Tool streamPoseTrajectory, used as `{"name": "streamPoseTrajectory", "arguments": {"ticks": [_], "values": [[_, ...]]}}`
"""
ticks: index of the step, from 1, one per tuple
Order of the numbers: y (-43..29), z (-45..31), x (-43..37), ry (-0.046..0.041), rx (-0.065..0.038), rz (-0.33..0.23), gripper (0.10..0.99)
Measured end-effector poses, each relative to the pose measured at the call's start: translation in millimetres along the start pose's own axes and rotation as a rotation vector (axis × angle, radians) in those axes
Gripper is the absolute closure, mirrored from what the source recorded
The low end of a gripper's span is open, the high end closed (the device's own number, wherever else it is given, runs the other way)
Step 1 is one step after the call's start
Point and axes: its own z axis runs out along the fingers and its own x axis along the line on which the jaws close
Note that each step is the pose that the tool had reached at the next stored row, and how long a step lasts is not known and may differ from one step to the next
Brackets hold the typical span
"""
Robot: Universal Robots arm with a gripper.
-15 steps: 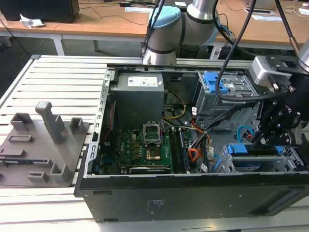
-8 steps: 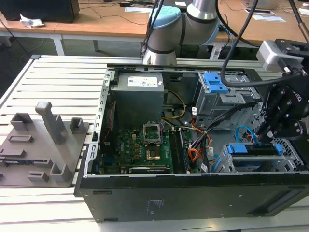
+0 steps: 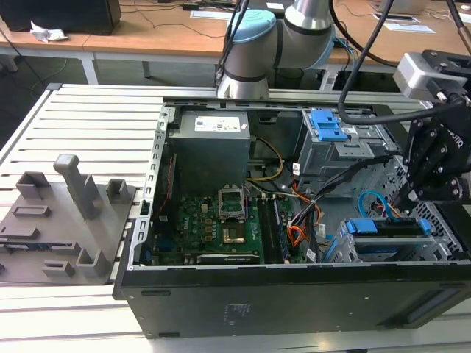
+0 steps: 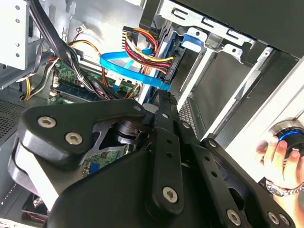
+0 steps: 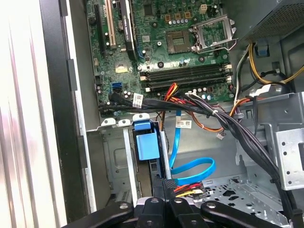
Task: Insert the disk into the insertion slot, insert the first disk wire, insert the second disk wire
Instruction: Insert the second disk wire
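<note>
Open computer case [image 3: 294, 294] is lying on the slatted table [image 3: 73, 118]; the arm's black hand [image 3: 412, 193] is reaching down into the case's right end in the exterior view, at the drive cage area.

The disk [image 3: 386, 228], with its blue carrier, is already sitting in the insertion slot [image 3: 441, 220], a low grey perforated cage at the case's near right corner in the exterior view. Its long axis is running across the cage, roughly left-right in that view; blue handle bar is facing up and toward the motherboard [image 3: 221, 220]. In the first wrist view the blue carrier [image 5: 145, 142] is showing edge-on in the slot [image 5: 118, 161].

The first disk wire [image 5: 190, 190], an orange, red, yellow and black bundle ending in a black connector, is sitting right at the hand's tips [image 5: 167, 202] in the first wrist view. In the second wrist view the same bundle [image 4: 147, 54] is meeting the black connector at the disk's edge [image 4: 173, 66], with the hand's fingers [image 4: 164, 107] pointing straight at it. Fingers are looking close together, pinched near the connector; they are not actually clamping it.

A light blue cable [image 5: 194, 166] is looping just beside the bundle, and in the second wrist view [image 4: 128, 69] too.

The taller grey bay with blue latch tabs [image 3: 327, 125] is sitting farther back. A person's hand [image 4: 280, 161] is resting on a round knob outside the case.
</note>
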Motion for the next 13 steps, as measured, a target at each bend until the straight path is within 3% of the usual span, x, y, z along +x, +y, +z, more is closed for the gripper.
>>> {"name": "streamPoseTrajectory", "arguments": {"ticks": [4, 9, 13], "values": [[0.9, 0.0, 0.0, -0.0001, 0.0, 0.0, 0.98], [11.2, 0.6, 1.8, 0.0, 0.0, 0.0, 0.98], [13.2, 0.7, 2.2, 0.0, 0.0, 0.0, 0.98]]}}
